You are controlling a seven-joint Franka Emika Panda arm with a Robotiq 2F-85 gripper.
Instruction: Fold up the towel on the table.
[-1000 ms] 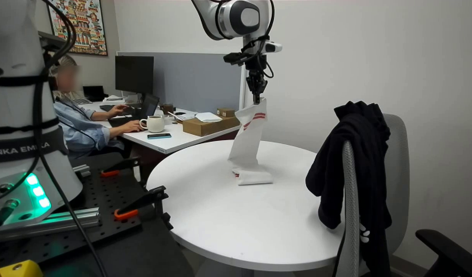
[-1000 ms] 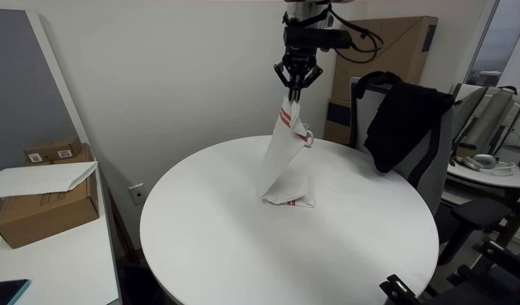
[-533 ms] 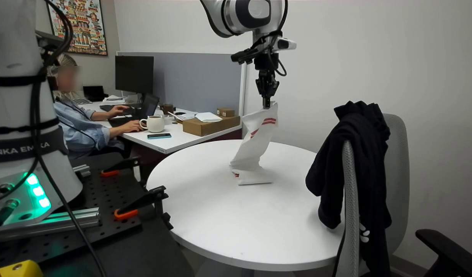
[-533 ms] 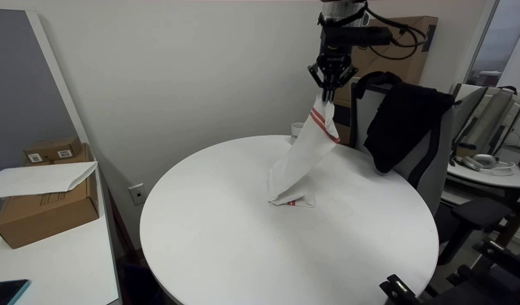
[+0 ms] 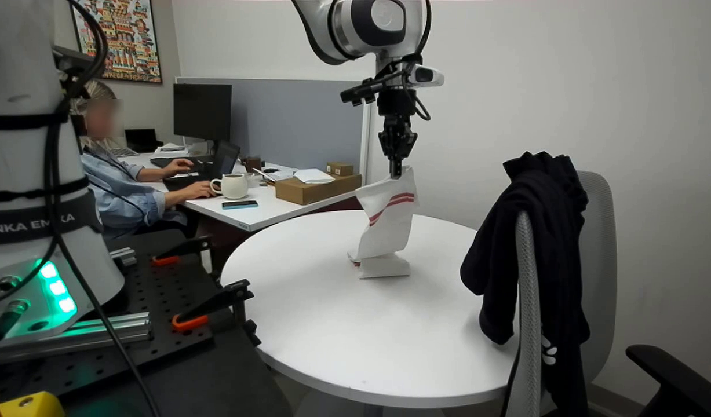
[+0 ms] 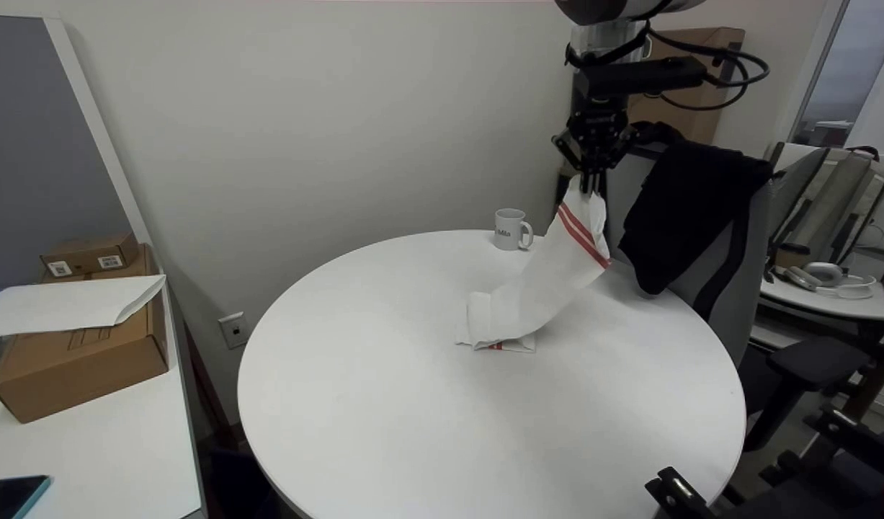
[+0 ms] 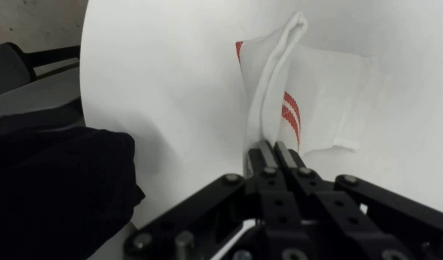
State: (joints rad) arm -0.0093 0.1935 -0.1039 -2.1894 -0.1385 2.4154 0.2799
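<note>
The white towel with red stripes hangs from my gripper [image 5: 396, 174] in both exterior views. My gripper [image 6: 591, 189] is shut on one end of the towel [image 6: 550, 285], well above the round white table [image 6: 413, 425]. The towel [image 5: 388, 231] slopes down to its lower part, which lies folded over on the table [image 5: 401, 341]. A red-striped corner shows at the bottom. In the wrist view the closed fingertips [image 7: 272, 145] pinch a doubled edge of the towel [image 7: 326, 94], and its flat part lies on the table [image 7: 163, 83] beyond. The cloth between the fingers is hidden.
A white mug [image 6: 510, 229] stands at the table's far edge. A chair with a black jacket [image 6: 690, 205] stands close by the table; the jacket [image 7: 62, 191] also shows in the wrist view. A desk with a cardboard box [image 5: 317, 188] and a seated person is behind.
My gripper has moved right in both exterior views and then lower, carrying the towel's held end. The towel's bottom stays on the table. The mug has come into full view.
</note>
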